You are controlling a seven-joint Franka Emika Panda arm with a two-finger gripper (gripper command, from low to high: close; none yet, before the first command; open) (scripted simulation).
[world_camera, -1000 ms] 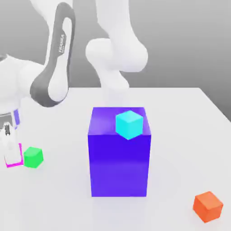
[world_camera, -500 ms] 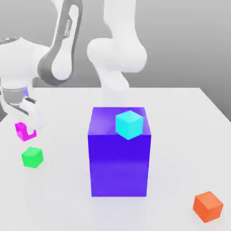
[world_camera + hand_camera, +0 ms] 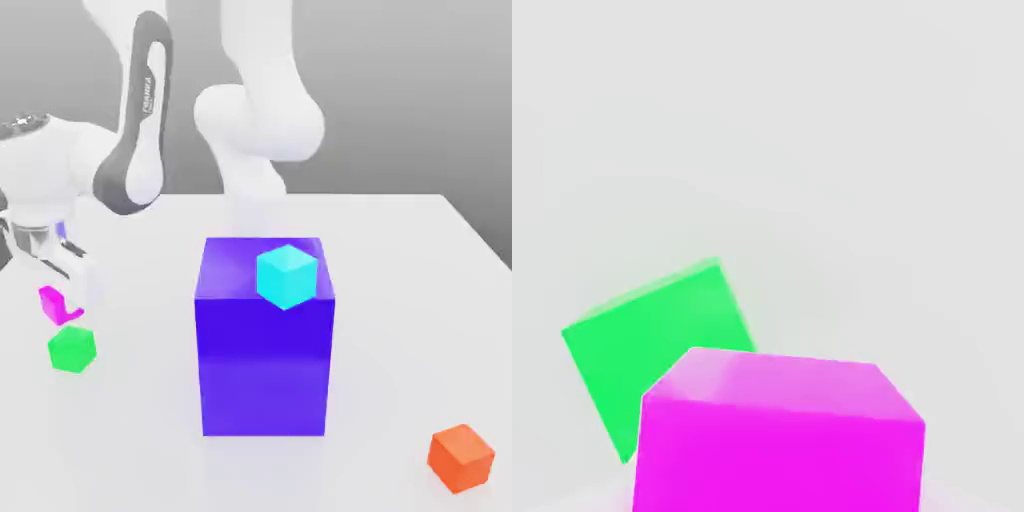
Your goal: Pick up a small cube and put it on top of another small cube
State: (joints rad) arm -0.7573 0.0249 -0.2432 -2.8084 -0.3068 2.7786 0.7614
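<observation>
The Panda arm's gripper (image 3: 62,300) is hanging at the exterior view's left, above the white table (image 3: 400,300), with its jaws pinching the small magenta-pink cube (image 3: 56,304) and holding it clear of the surface. The small green cube (image 3: 71,349) is sitting on the table just below the held cube (the two are apart, with a sliver of table showing between them). In the hand view the magenta-pink cube (image 3: 782,435) is overlapping part of the green cube (image 3: 652,350) lying beyond it. A big purple block (image 3: 264,350) is standing mid-table, with a small cyan cube (image 3: 287,275) resting on top of it, while a small orange cube (image 3: 461,457) is lying well apart at the exterior view's lower right.
</observation>
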